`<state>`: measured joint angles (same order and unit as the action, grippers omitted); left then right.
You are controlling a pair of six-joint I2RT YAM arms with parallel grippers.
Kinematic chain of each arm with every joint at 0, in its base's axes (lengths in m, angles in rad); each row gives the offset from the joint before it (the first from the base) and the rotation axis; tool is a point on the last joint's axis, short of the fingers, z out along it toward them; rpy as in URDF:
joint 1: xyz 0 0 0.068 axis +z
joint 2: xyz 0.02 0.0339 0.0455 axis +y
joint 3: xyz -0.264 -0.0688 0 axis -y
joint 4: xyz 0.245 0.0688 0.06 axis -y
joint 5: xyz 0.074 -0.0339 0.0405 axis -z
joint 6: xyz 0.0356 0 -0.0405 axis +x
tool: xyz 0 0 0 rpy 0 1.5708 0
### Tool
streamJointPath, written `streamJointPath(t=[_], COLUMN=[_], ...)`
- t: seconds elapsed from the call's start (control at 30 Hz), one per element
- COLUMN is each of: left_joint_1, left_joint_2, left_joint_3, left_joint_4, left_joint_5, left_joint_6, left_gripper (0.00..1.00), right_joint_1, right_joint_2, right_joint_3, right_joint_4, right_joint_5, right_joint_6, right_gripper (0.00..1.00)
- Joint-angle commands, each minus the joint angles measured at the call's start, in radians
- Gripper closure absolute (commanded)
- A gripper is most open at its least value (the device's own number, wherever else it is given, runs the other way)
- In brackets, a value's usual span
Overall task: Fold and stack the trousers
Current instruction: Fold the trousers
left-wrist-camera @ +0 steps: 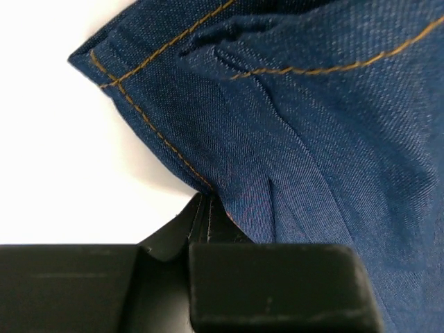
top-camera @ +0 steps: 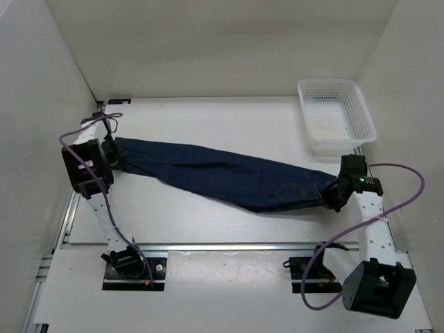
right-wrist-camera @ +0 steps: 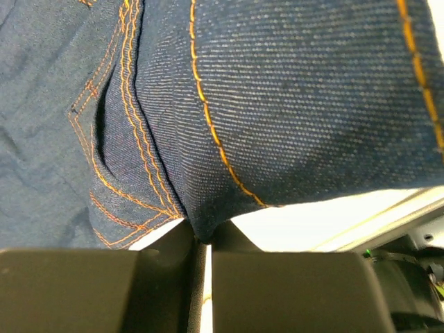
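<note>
**Near edge, right:** the right arm's fingers (right-wrist-camera: pixel 201 234) are clenched on a seamed edge of the trousers (top-camera: pixel 222 177), where orange stitching runs in curved double rows.

**Slightly farther, left:** the left arm's fingers (left-wrist-camera: pixel 200 214) pinch a hemmed corner of the same dark blue denim.

**Between the grips:** the trousers stretch unfolded as one long band across the white tabletop (top-camera: pixel 208 118), slanting from far left to near right. Whether the middle rests on the surface cannot be told.

**Far right corner:** a white mesh basket (top-camera: pixel 308 121) stands apart from the cloth.
</note>
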<state>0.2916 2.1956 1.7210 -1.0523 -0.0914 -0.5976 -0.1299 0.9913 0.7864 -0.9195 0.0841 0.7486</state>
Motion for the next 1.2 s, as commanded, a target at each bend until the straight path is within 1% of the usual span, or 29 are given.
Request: streamJointPath(t=[0.0,0.03,0.23,0.27,0.3,0.33,0.37,0.4,0.43,0.47,0.5,0.53,0.63,0.7,0.73,0.77,0.8,0.9,0.93,1.03,1.07,1.17], left_joint_1=[0.038,0.038,0.049,0.049,0.049,0.049,0.049,0.049,0.049,0.049,0.049,0.049,0.049,0.049,0.049,0.058,0.058,0.058,0.058,0.058,0.058,0.077], left_joint_2=[-0.141,-0.155,-0.264,-0.279,-0.305,-0.316,-0.327,-0.347,-0.347,-0.361,-0.361,-0.372,-0.372,-0.361,-0.341,-0.327,-0.315,-0.258,-0.246,-0.198,-0.179,-0.165], left_joint_3=[-0.075,-0.119,-0.259,-0.270,-0.279,-0.279,-0.279,-0.279,-0.279,-0.258,-0.247,-0.235,-0.187,-0.169,-0.152,-0.143,-0.124,-0.094,-0.077,-0.057,-0.048,-0.060], left_joint_4=[0.006,0.015,0.015,0.015,0.015,0.015,0.015,0.005,0.005,-0.008,-0.023,-0.032,-0.041,-0.041,-0.041,-0.041,-0.032,-0.021,-0.012,0.002,0.002,0.026], left_joint_5=[-0.069,-0.070,-0.100,-0.100,-0.100,-0.100,-0.109,-0.110,-0.120,-0.120,-0.120,-0.120,-0.120,-0.129,-0.130,-0.130,-0.130,-0.130,-0.130,-0.114,-0.114,-0.087], left_joint_6=[0.019,0.019,0.028,0.028,0.028,0.038,0.038,0.038,0.038,0.038,0.038,0.038,0.038,0.028,0.016,0.016,0.016,0.005,-0.005,0.004,0.004,0.004], left_gripper=[0.90,0.90,0.90,0.90,0.90,0.85,0.78,0.51,0.38,0.27,0.16,0.10,0.08,0.17,0.21,0.26,0.36,0.52,0.65,0.64,0.52,0.33], right_joint_1=[-0.004,-0.004,-0.004,-0.004,-0.004,-0.004,-0.004,-0.004,-0.004,-0.004,-0.004,-0.004,-0.004,-0.004,-0.004,-0.004,-0.004,-0.004,-0.004,-0.004,-0.004,-0.004], right_joint_2=[-0.042,-0.042,-0.072,-0.086,-0.086,-0.086,-0.086,-0.086,-0.086,-0.086,-0.086,-0.086,-0.086,-0.074,-0.065,-0.065,-0.051,-0.040,-0.030,-0.029,-0.020,-0.010], right_joint_3=[0.024,0.037,0.076,0.076,0.076,0.076,0.076,0.076,0.076,0.086,0.086,0.100,0.128,0.140,0.149,0.149,0.160,0.180,0.180,0.189,0.189,0.198], right_joint_4=[-0.085,-0.100,-0.211,-0.222,-0.222,-0.222,-0.222,-0.222,-0.211,-0.211,-0.211,-0.211,-0.211,-0.211,-0.202,-0.202,-0.202,-0.180,-0.180,-0.180,-0.180,-0.180], right_joint_5=[0.023,0.023,0.054,0.054,0.054,0.054,0.043,0.043,0.055,0.065,0.065,0.075,0.086,0.075,0.075,0.066,0.066,0.046,0.037,0.037,0.037,0.028], right_joint_6=[-0.008,0.004,0.024,0.024,0.024,0.024,0.024,0.024,0.015,0.015,0.002,0.001,-0.017,-0.017,-0.017,-0.017,-0.017,-0.017,-0.017,-0.017,-0.017,-0.017], right_gripper=[1.00,1.00,1.00,0.98,0.92,0.84,0.62,0.49,0.37,0.28,0.22,0.22,0.22,0.22,0.25,0.25,0.27,0.29,0.29,0.30,0.30,0.30])
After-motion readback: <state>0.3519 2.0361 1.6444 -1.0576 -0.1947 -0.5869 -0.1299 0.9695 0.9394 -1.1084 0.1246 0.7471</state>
